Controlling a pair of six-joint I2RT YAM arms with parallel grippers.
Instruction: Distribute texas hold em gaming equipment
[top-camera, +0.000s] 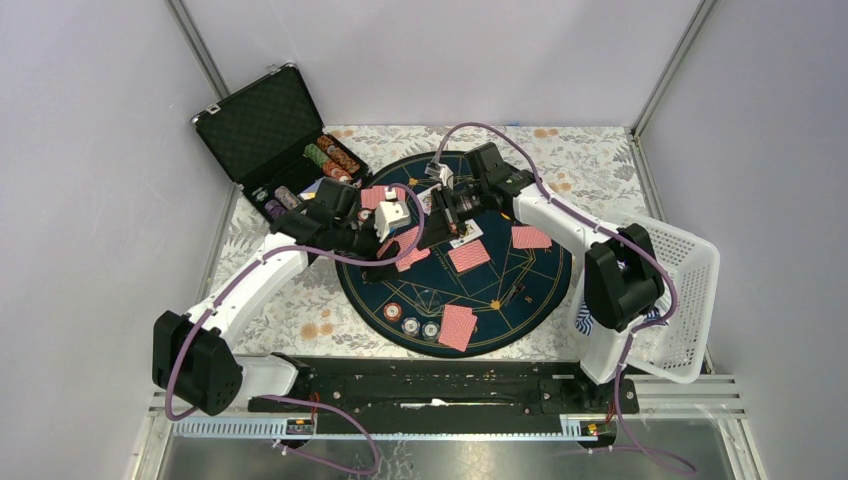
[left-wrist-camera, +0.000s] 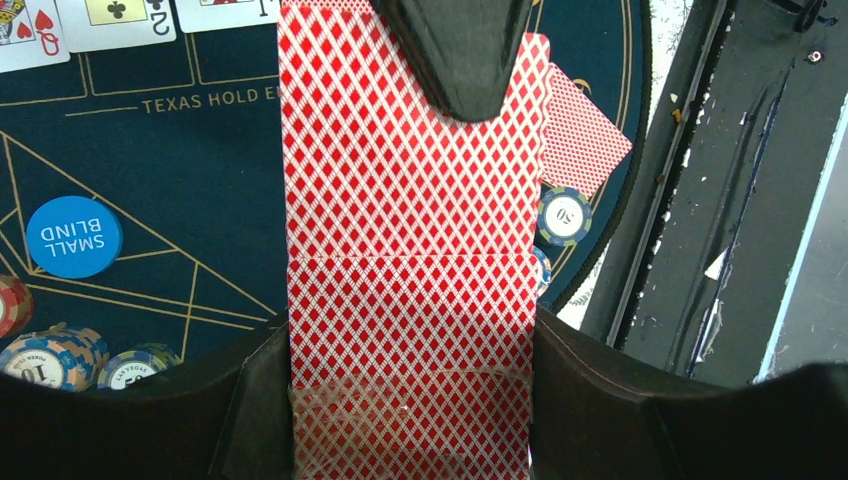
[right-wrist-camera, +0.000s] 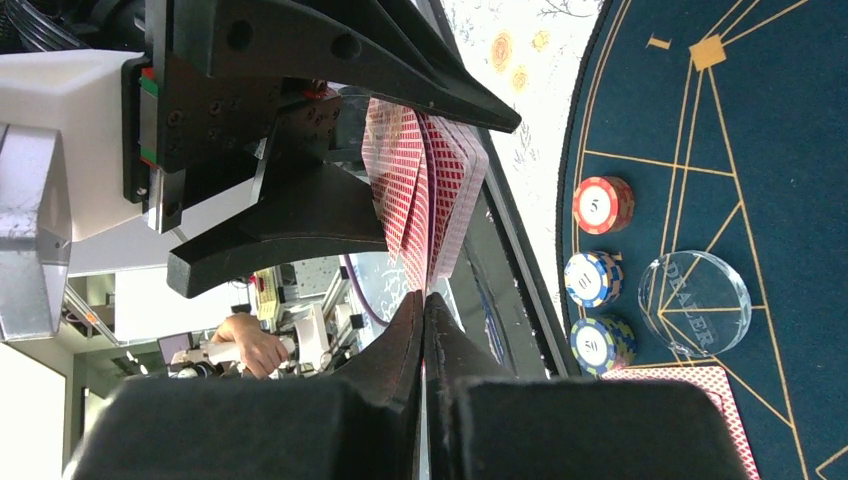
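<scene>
— Left side?
— The white-and-black left arm (top-camera: 250, 285) reaches forward. Its left gripper (left-wrist-camera: 410, 390) clamps a stack of red-backed playing cards (left-wrist-camera: 400, 180) between its black fingers.
— And the right?
— The right arm (top-camera: 560, 220) bends inward. The right gripper (right-wrist-camera: 425, 310), fingers pressed together, meets that stack.

Bright, even diffuse light, soft short shadows, near fingers (left-wrist-camera: 640, 420) dark and blurred in wrist views, faint glare on clear dealer disc (right-wrist-camera: 695, 300)

Left gripper (left-wrist-camera: 410, 420) clamps a red diamond-backed stack of playing cards (left-wrist-camera: 400, 280) above the dark blue felt mat (left-wrist-camera: 180, 160). Black right gripper (left-wrist-camera: 465, 95) tip sits on the stack's right end. Far side: blue round SMALL BLIND disc (left-wrist-camera: 73, 237). Near side: blue-white striped chip (left-wrist-camera: 564, 216).
</scene>
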